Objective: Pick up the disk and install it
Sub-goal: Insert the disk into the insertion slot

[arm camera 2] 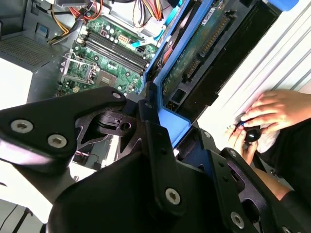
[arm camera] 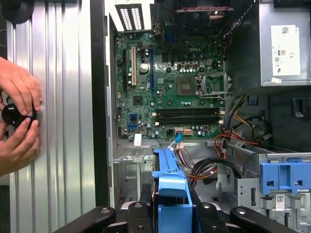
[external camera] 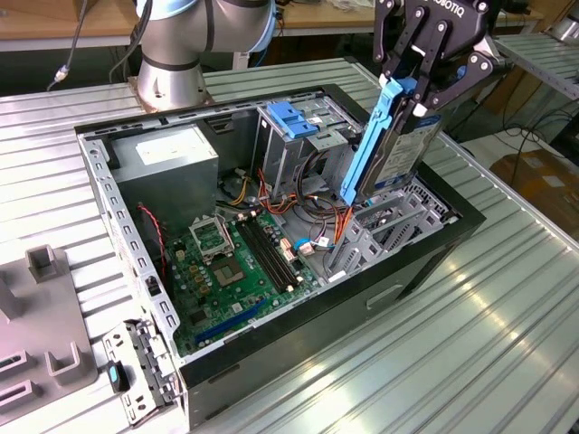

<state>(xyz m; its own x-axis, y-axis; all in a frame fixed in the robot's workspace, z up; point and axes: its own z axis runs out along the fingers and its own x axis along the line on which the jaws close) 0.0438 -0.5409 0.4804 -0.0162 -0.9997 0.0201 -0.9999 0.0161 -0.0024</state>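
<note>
The disk [external camera: 403, 149] is a dark flat drive with blue side rails, held on edge and tilted. My gripper [external camera: 412, 83] is shut on its upper end. Its lower end hangs just over the metal drive bay [external camera: 398, 221] at the exterior view's right end of the open computer case [external camera: 113, 194]. In the second wrist view the disk's [arm camera 2: 204, 43] circuit-board side and connectors face the camera, beyond the gripper [arm camera 2: 158, 119]. In the first wrist view the disk's blue rail [arm camera: 170, 187] runs out from the gripper [arm camera: 170, 216] above the bay floor.
Inside the case lie the green motherboard [external camera: 240, 262], the grey power-supply box [external camera: 167, 149], loose cables [external camera: 308, 231] and a metal cage with a blue latch [external camera: 294, 117]. A person's hands [arm camera: 19, 116] hold a black knob [arm camera: 13, 114] on the slatted table beside the case. A grey fixture [external camera: 45, 316] stands at the exterior view's left.
</note>
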